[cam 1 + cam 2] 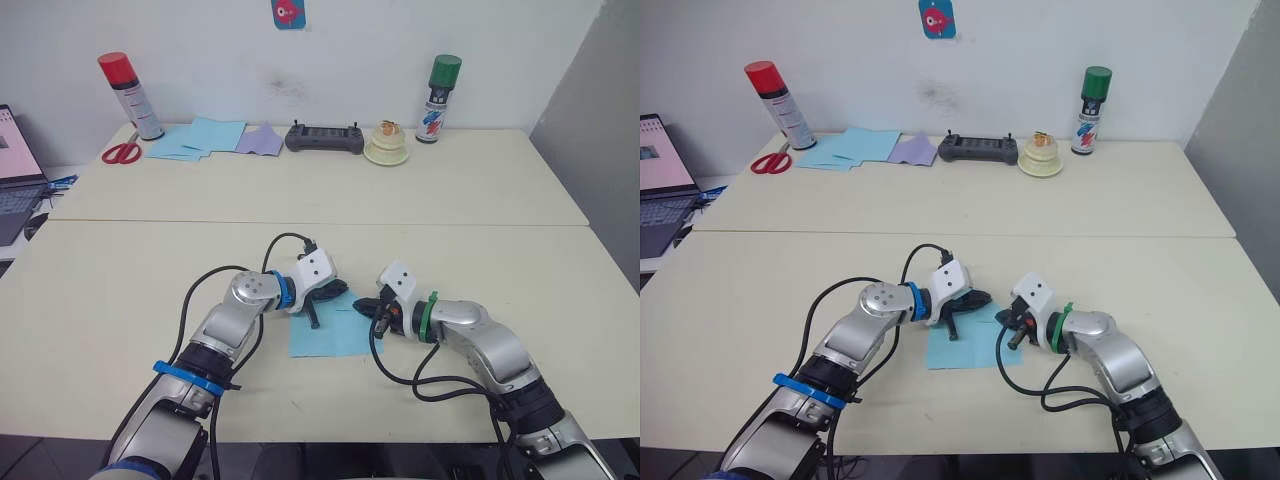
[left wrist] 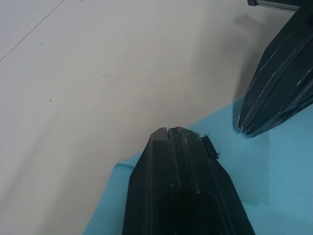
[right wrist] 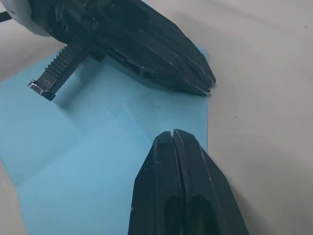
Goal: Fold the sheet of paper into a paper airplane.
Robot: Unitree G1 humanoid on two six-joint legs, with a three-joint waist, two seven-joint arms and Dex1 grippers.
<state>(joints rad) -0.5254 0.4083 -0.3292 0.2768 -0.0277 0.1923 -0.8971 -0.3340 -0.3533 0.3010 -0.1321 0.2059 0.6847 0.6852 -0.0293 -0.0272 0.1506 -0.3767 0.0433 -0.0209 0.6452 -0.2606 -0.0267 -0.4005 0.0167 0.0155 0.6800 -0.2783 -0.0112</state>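
The sheet of paper (image 1: 328, 334) lay flat on the near table (image 1: 120, 300), directly beneath and between the two claws, and it was a long way from being a paper airplane: it read as a squarish blue piece with faint creases and what looked like one folded-over layer, but no pointed nose and no wings, so I judged that nearly all the folding was left to do. The left gripper (image 1: 338, 290) had its two fingers pressed together with nothing between them, its tip resting on or just above the far edge of the sheet; the right gripper (image 1: 362, 307) was likewise closed and empty, its tip over the sheet's right side, just beside the left one and pointing toward it. In the right wrist view the sheet's right edge ran just past that claw's tip, with bare tabletop beyond. Around the sheet, the table was bare on every side, giving both claws open room to slide outward or drag the paper. The front table edge lay near, behind the claws. Beyond the claws, past the seam to the far table (image 1: 480, 180), stood things well apart from the work: scissors (image 1: 121, 152), a red-capped spray can (image 1: 130, 95), a pile of blue sheets (image 1: 196, 138), a lavender sheet (image 1: 261, 140), a black controller (image 1: 324, 137), a small cream dish (image 1: 386, 146) and a green-capped spray can (image 1: 438, 98).
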